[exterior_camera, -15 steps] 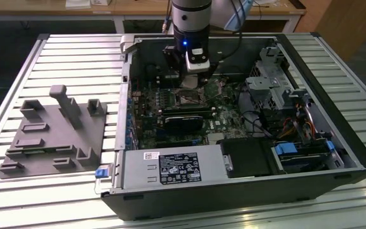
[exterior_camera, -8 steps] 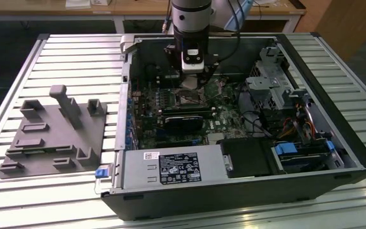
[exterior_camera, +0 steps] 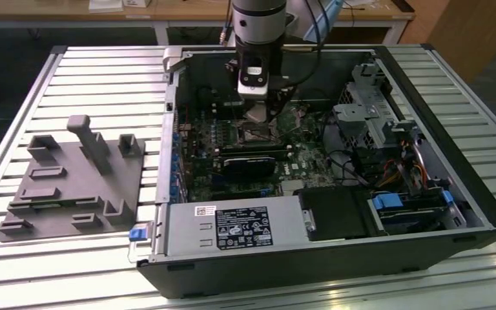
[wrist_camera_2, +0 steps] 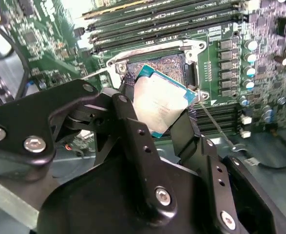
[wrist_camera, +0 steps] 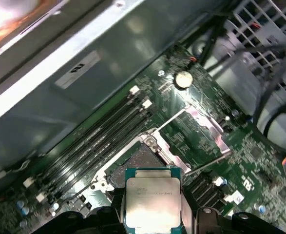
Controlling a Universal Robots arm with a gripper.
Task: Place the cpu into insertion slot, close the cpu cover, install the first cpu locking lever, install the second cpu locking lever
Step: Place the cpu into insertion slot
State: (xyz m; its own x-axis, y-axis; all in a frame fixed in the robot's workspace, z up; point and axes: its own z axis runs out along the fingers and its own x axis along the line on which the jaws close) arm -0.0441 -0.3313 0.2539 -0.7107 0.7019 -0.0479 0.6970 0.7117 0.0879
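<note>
The hand (wrist_camera_2: pixel 157 117) was closed on the cpu (wrist_camera: pixel 151 201), pinching it by two opposite edges with its metal top showing; the chip hung tilted just above the insertion slot (wrist_camera_2: pixel 168 66), not yet seated, and whether a corner touched the rim could not be told; the slot's dark centre lay bare; the cpu cover (wrist_camera: pixel 206 124) stood swung open beside it; a thin locking lever (wrist_camera_2: pixel 216 127) stuck out unlatched; so, as I judged, the first step was under way, with seating, the cover and both levers left.

Arm (exterior_camera: pixel 257 26) vertical; end effector (wrist_camera_2: pixel 155 112) apparently pinching the cpu (wrist_camera: pixel 151 201).
</note>
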